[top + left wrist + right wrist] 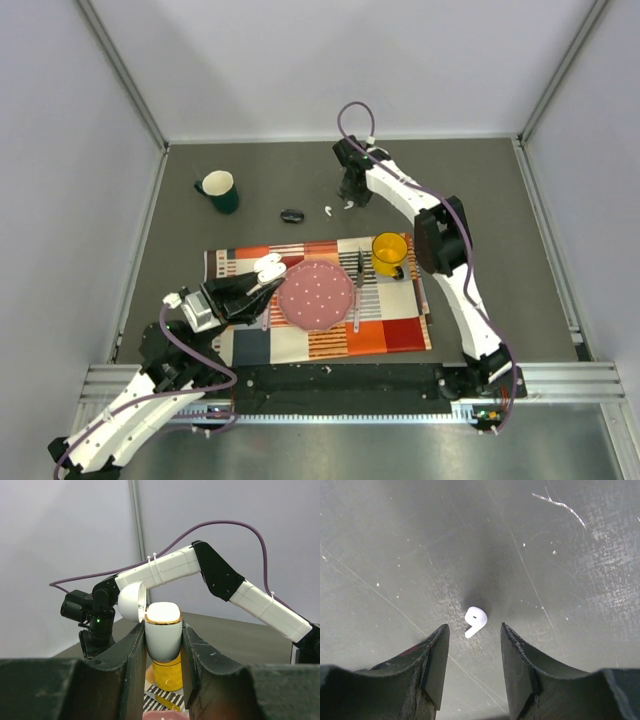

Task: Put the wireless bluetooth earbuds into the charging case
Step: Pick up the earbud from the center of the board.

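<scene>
My left gripper (262, 280) hovers over the patterned placemat, shut on the white charging case (162, 635), which stands upright between the fingers with its lid (131, 602) flipped open. My right gripper (350, 196) points down at the far table, open. In the right wrist view one white earbud (475, 621) lies on the grey surface just beyond the gap between the two fingertips, touching neither. In the top view this earbud (348, 205) sits under the right gripper, and a second earbud (327, 211) lies a little to its left.
A black oval object (291, 215) lies left of the earbuds. A dark green mug (218, 190) stands at the far left. On the placemat (390, 335) are a pink plate (316, 296), cutlery (358, 285) and a yellow mug (390, 253).
</scene>
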{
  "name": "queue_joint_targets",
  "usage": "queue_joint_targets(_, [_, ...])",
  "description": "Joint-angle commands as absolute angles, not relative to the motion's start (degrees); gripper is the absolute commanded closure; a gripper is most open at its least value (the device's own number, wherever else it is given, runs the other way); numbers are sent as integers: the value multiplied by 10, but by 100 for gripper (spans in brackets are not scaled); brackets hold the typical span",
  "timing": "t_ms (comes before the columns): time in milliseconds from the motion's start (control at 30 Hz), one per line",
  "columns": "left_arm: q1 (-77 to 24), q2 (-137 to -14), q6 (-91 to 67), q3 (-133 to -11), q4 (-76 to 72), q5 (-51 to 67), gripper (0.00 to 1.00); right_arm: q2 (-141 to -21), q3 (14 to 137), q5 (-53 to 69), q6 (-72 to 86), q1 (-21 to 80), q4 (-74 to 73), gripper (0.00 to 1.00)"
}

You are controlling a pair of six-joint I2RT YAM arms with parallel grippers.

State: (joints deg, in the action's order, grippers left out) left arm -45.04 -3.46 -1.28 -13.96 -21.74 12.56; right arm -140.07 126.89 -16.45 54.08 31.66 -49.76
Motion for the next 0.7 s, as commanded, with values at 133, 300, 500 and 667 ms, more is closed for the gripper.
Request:
queue_joint_targets(133, [-450,-23,-5,-158,-221,120,100,-1440,1307,-170,542,318,-504,57])
queue_joint_targets(300, [-450,-18,-4,-159,-216,114,100,-1439,1302,-182,546,318,-505,59])
queue_joint_targets(500, [-450,-18,-5,-159,-214,112,100,-1440,1295,-189,551,317,-504,60])
queue_joint_targets(667, [-450,-18,-5,-159,-215,109,100,-1448,1296,-183,572,313,-505,60])
